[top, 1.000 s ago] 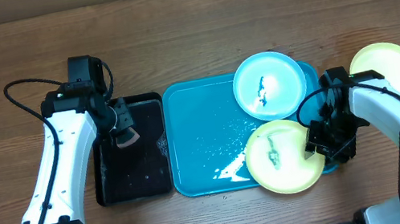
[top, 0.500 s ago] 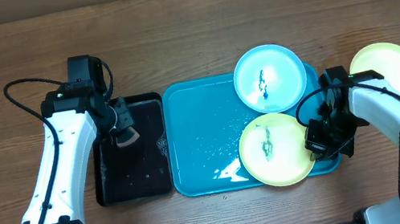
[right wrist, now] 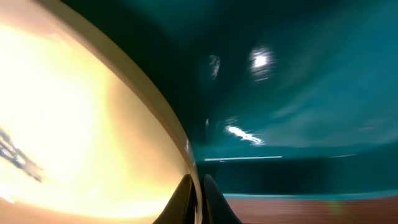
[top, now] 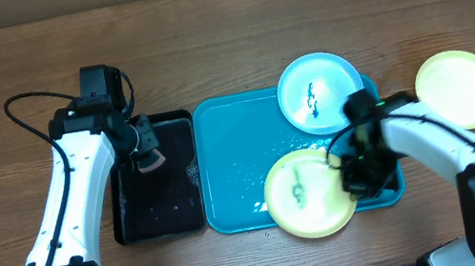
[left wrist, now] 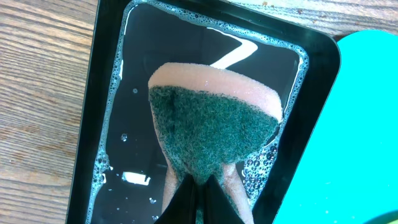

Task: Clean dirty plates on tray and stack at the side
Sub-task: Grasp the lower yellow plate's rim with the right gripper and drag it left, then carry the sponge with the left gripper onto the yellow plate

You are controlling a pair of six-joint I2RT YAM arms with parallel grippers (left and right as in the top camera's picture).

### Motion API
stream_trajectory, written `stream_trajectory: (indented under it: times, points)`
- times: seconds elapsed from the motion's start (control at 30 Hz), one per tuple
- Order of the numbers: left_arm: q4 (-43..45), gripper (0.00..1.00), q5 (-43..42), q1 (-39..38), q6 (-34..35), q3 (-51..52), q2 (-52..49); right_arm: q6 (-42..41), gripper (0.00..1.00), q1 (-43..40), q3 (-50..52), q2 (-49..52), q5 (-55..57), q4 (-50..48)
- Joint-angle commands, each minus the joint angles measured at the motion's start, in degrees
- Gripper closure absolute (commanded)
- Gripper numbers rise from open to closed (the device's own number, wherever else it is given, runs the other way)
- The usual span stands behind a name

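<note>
Right gripper (top: 358, 176) grips right rim of smeared yellow-green plate (top: 301, 195), which overhangs near edge of turquoise tray (top: 234, 172). Smeared blue plate (top: 313, 91) at tray's far-right corner. Clean yellow-green plate (top: 460, 88) on surface (top: 294, 7), right. Left gripper (top: 147, 158) holds sponge (top: 151, 165) over black tray (top: 159, 214).

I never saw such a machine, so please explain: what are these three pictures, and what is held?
Two white robot arms stand at a wooden table, each ending in a two-finger gripper. One picture looks down from above; the other two come from cameras on the wrists. The left gripper pinches a pink-and-green sponge over a black tray of soapy water. The right gripper grips the rim of a smeared yellow-green plate, which overhangs the turquoise tray. A smeared light blue plate sits at that tray's far right corner. A clean-looking yellow-green plate lies on the table, right of the tray.
</note>
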State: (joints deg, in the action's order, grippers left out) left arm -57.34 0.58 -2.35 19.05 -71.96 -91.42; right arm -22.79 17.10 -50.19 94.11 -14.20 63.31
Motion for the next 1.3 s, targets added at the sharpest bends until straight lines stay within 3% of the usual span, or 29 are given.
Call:
stream_trajectory:
  times: [0.0,0.5,0.87,1.27]
  points:
    - [0.2,0.96,-0.7,0.1,-1.1,-0.1,0.0,-3.8,0.96,5.3,0.1,-0.1,2.8,-2.5]
    - [0.3,0.96,-4.3,-1.9,-1.1,-0.1,0.0,-2.1,0.96,8.0,-11.5,-0.1,10.3,-20.9]
    - [0.4,0.96,-3.8,-5.9,0.6,-0.1,0.0,-1.1,0.96,8.4,-11.3,8.9,7.4,-20.3]
    - [2.1,0.96,-8.3,-8.2,-0.2,-0.1,0.0,-1.0,0.96,12.7,-11.3,9.5,6.4,-21.1]
